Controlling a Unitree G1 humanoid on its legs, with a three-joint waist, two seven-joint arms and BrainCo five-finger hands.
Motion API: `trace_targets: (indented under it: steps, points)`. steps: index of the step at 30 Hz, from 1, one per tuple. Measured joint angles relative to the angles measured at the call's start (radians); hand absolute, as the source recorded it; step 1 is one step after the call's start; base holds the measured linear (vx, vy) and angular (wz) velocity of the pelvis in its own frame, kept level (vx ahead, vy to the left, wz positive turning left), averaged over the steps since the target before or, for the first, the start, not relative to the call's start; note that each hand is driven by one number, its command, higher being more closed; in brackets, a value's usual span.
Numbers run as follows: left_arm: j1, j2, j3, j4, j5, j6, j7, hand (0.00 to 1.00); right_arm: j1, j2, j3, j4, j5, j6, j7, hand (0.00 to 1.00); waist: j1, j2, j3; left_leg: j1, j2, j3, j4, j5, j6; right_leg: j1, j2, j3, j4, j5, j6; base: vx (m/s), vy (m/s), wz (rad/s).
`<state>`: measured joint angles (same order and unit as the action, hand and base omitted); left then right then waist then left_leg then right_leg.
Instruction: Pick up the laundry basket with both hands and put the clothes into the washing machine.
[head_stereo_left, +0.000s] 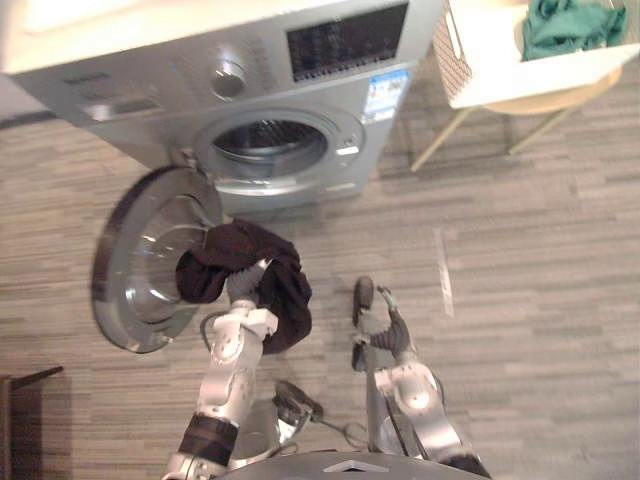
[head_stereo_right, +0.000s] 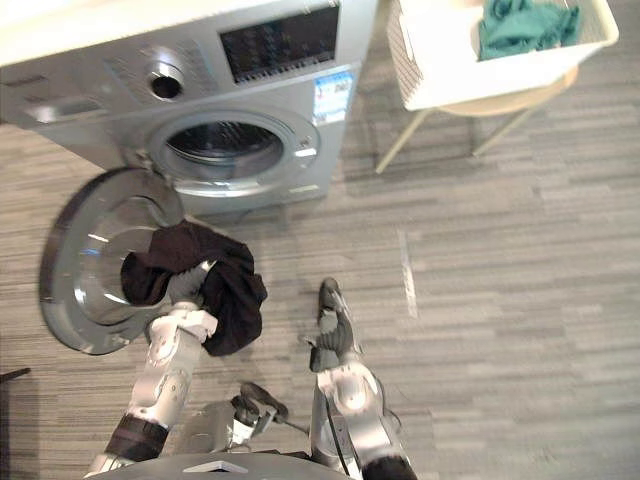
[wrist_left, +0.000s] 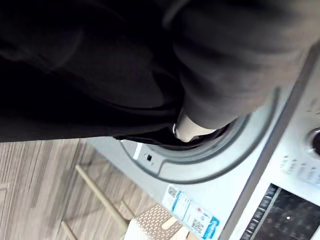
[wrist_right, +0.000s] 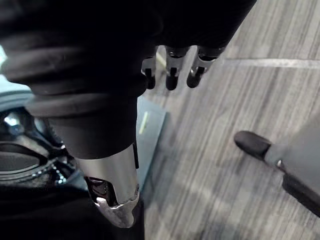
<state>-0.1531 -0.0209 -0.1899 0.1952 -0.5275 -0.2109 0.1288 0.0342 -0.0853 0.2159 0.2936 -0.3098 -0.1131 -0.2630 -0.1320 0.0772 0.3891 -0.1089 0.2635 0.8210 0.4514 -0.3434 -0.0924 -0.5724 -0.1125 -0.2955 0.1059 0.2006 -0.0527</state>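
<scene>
In front of the open washing machine (head_stereo_left: 330, 70), the left hand (head_stereo_left: 242, 290) is raised with a dark garment (head_stereo_left: 275, 275) gripped in its fingers. The cloth bunches on top and hangs down one side, the fingers curled into it. The bundle sits just beside the round door (head_stereo_left: 135, 270), swung wide to the robot's left, and it is short of the drum opening (head_stereo_left: 268, 142).

The right hand (head_stereo_left: 367, 312) hangs low over the wood floor (head_stereo_left: 540, 300), apart from the cloth, its fingers (wrist_right: 172, 75) loose and straight with nothing in them.

And the laundry basket (head_stereo_left: 500, 65)? It is off to the right on a small wooden table (head_stereo_left: 565, 97) beside the machine, green clothes (head_stereo_left: 565, 25) inside, neither hand near it.

So the step looks like loading, with one item on its way in. By my reading, the next move calls for a lift and a forward reach, taking the garment past the door rim and deep into the drum before letting go. That hanging tail could catch on the lip. After that, the green load waits.
</scene>
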Motion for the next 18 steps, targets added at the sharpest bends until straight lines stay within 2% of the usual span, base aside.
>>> trace_targets:
  steps: [2,3,4,5,6,7,8,9,10,12,13,14,15,16,17,18]
  points:
    - [-0.084,-0.024,0.040,0.065,-0.004,0.001,0.028,1.00,-0.014,-0.002,0.041,0.003,0.074,-0.018,0.001,0.00,0.000,-0.009,0.054,-0.033,0.082,-0.002,0.135,-0.009,0.004,-0.041,0.019,-0.002,0.098,-0.025,-0.024,0.05,-0.017,-0.32]
    - [-0.116,-0.044,0.085,0.102,-0.018,0.001,0.057,1.00,-0.008,0.002,0.061,0.012,0.109,-0.018,0.001,0.00,0.001,-0.006,0.081,-0.037,0.139,-0.004,0.223,-0.010,0.006,-0.043,0.039,0.000,0.160,-0.067,-0.034,0.12,-0.039,-0.44]
    - [-0.121,-0.050,0.102,0.116,-0.020,0.000,0.070,1.00,-0.001,0.005,0.073,0.015,0.121,-0.018,0.001,0.00,0.001,-0.004,0.088,-0.038,0.171,-0.010,0.275,-0.007,0.010,-0.045,0.051,0.002,0.193,-0.090,-0.037,0.18,-0.089,-0.55]
    - [-0.132,-0.057,0.120,0.138,-0.021,-0.004,0.102,1.00,0.008,0.015,0.087,0.000,0.155,-0.025,-0.002,0.00,0.001,-0.004,0.098,-0.060,0.240,-0.048,0.403,0.015,0.048,-0.053,0.071,0.007,0.265,-0.140,-0.042,0.14,-0.088,-0.42]
    - [-0.141,-0.062,0.125,0.144,-0.021,-0.005,0.115,1.00,0.011,0.017,0.091,-0.005,0.168,-0.033,-0.003,0.00,0.002,-0.005,0.101,-0.092,0.276,-0.087,0.484,0.044,0.096,-0.060,0.078,0.009,0.303,-0.166,-0.046,0.13,-0.100,-0.41]
    - [-0.165,-0.075,0.143,0.152,-0.021,-0.005,0.134,1.00,0.012,0.020,0.093,-0.005,0.190,-0.040,-0.006,0.00,0.009,-0.006,0.106,-0.186,0.340,-0.187,0.641,0.157,0.180,-0.076,0.087,0.018,0.369,-0.210,-0.055,0.03,-0.021,-0.29]
    - [-0.204,-0.081,0.154,0.155,-0.021,-0.012,0.159,1.00,0.011,0.027,0.094,-0.016,0.207,-0.045,-0.009,0.00,0.025,-0.014,0.115,-0.303,0.357,-0.310,0.759,0.166,0.163,-0.101,0.084,0.038,0.413,-0.259,-0.064,0.00,0.003,-0.23]
    - [-0.224,-0.080,0.153,0.157,-0.020,-0.016,0.172,1.00,0.009,0.027,0.095,-0.026,0.217,-0.046,-0.010,0.00,0.027,-0.015,0.122,-0.370,0.356,-0.362,0.790,0.135,0.145,-0.115,0.083,0.039,0.432,-0.274,-0.064,-0.03,0.036,-0.17]
    - [-0.287,-0.077,0.157,0.167,-0.019,-0.022,0.199,1.00,0.004,0.034,0.096,-0.043,0.243,-0.050,-0.016,0.00,0.029,-0.023,0.130,-0.515,0.339,-0.430,0.796,0.069,0.133,-0.160,0.084,0.044,0.472,-0.294,-0.066,-0.04,0.033,-0.13]
    - [-0.335,-0.077,0.172,0.179,-0.019,-0.028,0.226,1.00,-0.014,0.042,0.098,-0.042,0.262,-0.058,-0.034,0.00,0.041,-0.039,0.142,-0.593,0.323,-0.416,0.714,0.035,0.133,-0.200,0.084,0.066,0.505,-0.301,-0.062,-0.04,0.073,-0.33]
    - [-0.367,-0.080,0.189,0.186,-0.020,-0.030,0.242,1.00,-0.039,0.042,0.098,-0.038,0.276,-0.059,-0.046,0.00,0.047,-0.051,0.155,-0.614,0.312,-0.390,0.604,0.031,0.127,-0.225,0.080,0.090,0.521,-0.304,-0.057,-0.02,0.149,-0.53]
    - [-0.394,-0.086,0.190,0.207,-0.020,-0.035,0.260,1.00,-0.067,0.041,0.094,-0.030,0.297,-0.059,-0.054,0.00,0.047,-0.051,0.158,-0.611,0.298,-0.340,0.448,0.043,0.121,-0.257,0.062,0.098,0.540,-0.304,-0.037,-0.01,0.170,-0.48]
    - [-0.408,-0.086,0.190,0.214,-0.020,-0.035,0.265,1.00,-0.082,0.042,0.092,-0.029,0.313,-0.059,-0.060,0.00,0.046,-0.061,0.162,-0.599,0.280,-0.318,0.410,0.077,0.063,-0.279,0.048,0.116,0.557,-0.305,-0.021,0.01,0.172,-0.21]
    - [-0.444,-0.096,0.192,0.215,-0.019,-0.034,0.283,1.00,-0.112,0.047,0.088,-0.039,0.332,-0.059,-0.076,0.00,0.031,-0.077,0.167,-0.586,0.234,-0.240,0.370,0.083,0.068,-0.326,0.009,0.154,0.566,-0.301,0.019,0.05,0.150,0.01]
    - [-0.470,-0.109,0.211,0.211,-0.020,-0.034,0.292,1.00,-0.138,0.049,0.095,-0.045,0.354,-0.060,-0.084,0.00,0.018,-0.073,0.170,-0.592,0.228,-0.199,0.368,0.083,0.071,-0.353,-0.012,0.168,0.568,-0.285,0.038,0.08,0.156,0.02]
    - [-0.503,-0.114,0.230,0.210,-0.021,-0.035,0.308,1.00,-0.158,0.061,0.097,-0.053,0.366,-0.061,-0.086,0.00,0.014,-0.075,0.171,-0.611,0.227,-0.184,0.393,0.071,0.079,-0.385,-0.017,0.185,0.584,-0.275,0.037,0.08,0.123,-0.19]
